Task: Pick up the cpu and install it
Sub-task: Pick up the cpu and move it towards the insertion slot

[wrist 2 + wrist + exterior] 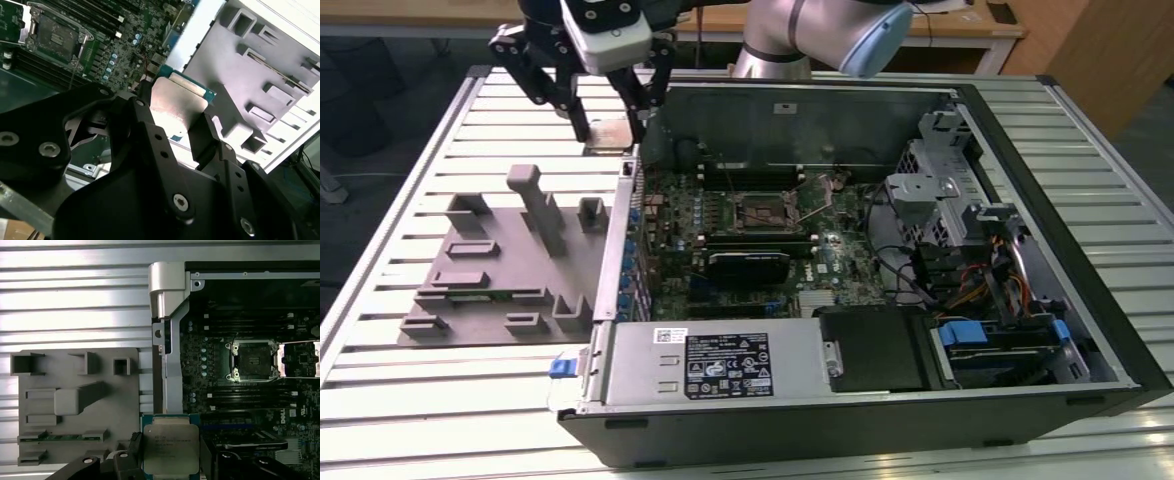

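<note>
My gripper (606,128) hangs above the slatted table, just outside the far corner of the open computer case on the exterior view's left. It is shut on the cpu (608,137), a flat square chip with a silvery top plate. In both wrist views the cpu (170,447) (176,100) sits clamped between the black fingers (134,444), its metal face showing. The open cpu socket (765,211) (251,360) (52,31) lies on the green motherboard inside the case, apart from the gripper.
A grey plastic tray (480,270) (75,395) with raised blocks lies on the table beside the case. The case wall (622,230) stands between tray and motherboard. A black block (747,265), power supply (720,365) and drive cage with cables (961,250) crowd the case.
</note>
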`<state>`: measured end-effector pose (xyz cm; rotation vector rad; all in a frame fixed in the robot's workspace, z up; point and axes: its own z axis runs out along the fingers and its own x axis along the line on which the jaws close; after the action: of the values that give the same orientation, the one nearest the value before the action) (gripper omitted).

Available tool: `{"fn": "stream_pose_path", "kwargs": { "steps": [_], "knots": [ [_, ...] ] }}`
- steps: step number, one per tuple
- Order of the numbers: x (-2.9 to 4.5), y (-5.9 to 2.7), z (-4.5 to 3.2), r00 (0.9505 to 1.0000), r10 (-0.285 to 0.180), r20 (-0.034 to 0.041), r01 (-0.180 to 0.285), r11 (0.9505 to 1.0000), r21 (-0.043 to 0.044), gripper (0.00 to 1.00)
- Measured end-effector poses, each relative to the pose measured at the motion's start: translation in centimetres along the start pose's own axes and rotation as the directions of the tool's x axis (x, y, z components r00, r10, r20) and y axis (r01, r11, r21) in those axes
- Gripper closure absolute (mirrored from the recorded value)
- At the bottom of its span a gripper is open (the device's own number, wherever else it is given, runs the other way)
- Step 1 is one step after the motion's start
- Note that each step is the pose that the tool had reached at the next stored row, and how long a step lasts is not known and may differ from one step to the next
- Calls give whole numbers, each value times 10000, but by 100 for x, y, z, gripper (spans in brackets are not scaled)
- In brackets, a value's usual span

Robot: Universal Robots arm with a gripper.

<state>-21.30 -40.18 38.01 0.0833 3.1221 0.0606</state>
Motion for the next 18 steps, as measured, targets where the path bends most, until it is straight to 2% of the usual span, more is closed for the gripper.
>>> {"fn": "stream_pose_path", "kwargs": {
  "steps": [18],
  "knots": [
    [-317, 17, 6, 10000, 1, 0, -1, 10000, 0, 46]
  ]
}}
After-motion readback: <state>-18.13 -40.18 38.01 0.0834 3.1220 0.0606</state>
